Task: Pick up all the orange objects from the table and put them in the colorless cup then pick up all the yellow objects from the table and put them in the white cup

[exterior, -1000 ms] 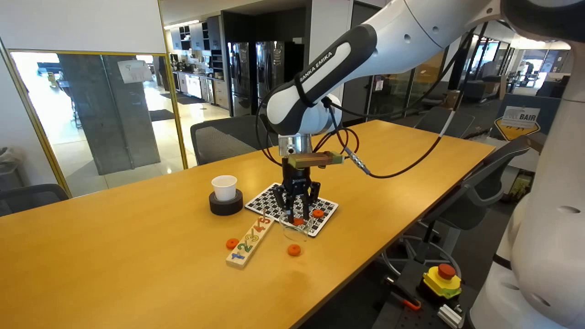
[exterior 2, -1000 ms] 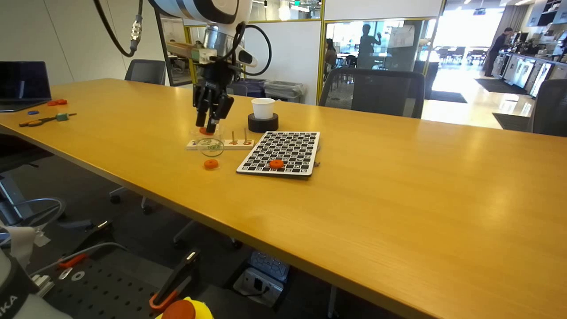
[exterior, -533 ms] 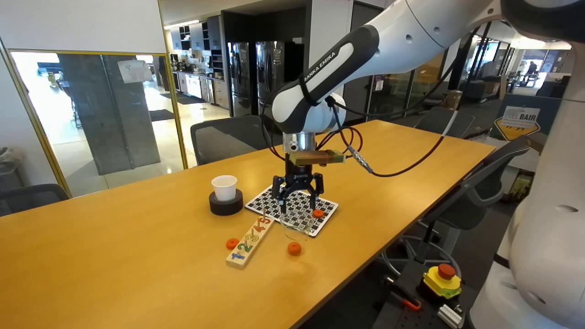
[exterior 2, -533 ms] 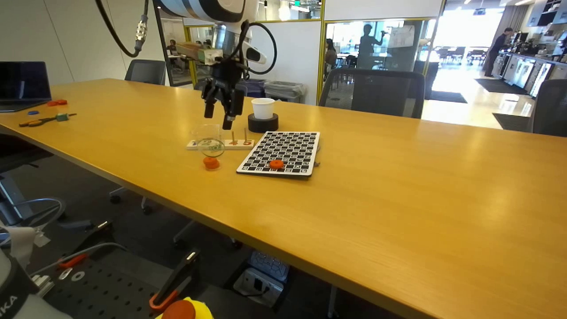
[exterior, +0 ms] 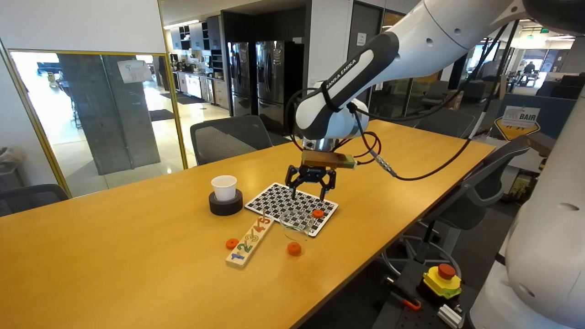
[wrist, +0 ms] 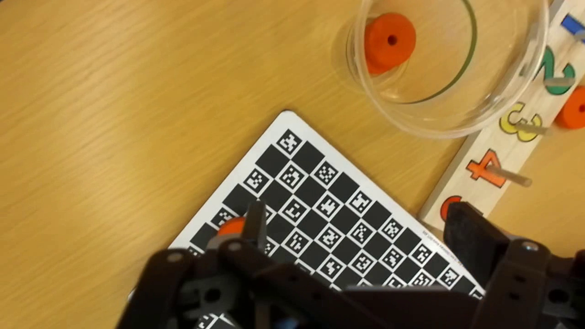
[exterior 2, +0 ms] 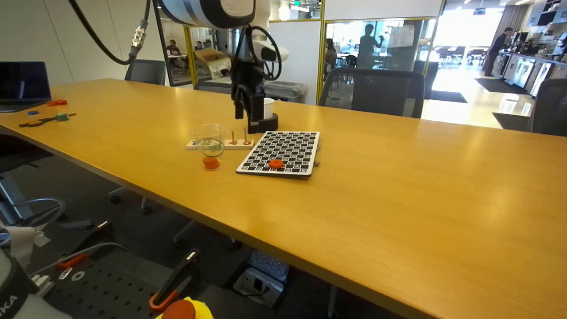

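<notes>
In an exterior view, the checkered board (exterior 2: pixel 288 148) is lying on the table (exterior 2: pixel 398 199). An orange piece (exterior 2: pixel 276 164) is resting on the board, toward its near edge; in the wrist view a finger (wrist: pixel 254 224) is partly hiding it. The clear cup (exterior 2: pixel 210 153) is standing upright left of the board, apart from it, and is holding overlapping orange pieces (wrist: pixel 388 50). A wooden number strip (exterior 2: pixel 240 145) is lying on that side – one end sitting just beside the board's edge. A loose orange piece (exterior: pixel 232 243) is lying next to the strip, on the side away from the board; whether the two are touching is not showing clearly. The hand (exterior: pixel 308 197) is hovering above the board – fingers standing wide apart. By the board's far left corner, the white cup (exterior 2: pixel 269 107) is standing upright on or in a black round base (exterior 2: pixel 271 124); the hand is partly covering both there. Well apart from the board, orange-red pieces (exterior 2: pixel 52 103) are lying beside a laptop (exterior 2: pixel 24 84).
</notes>
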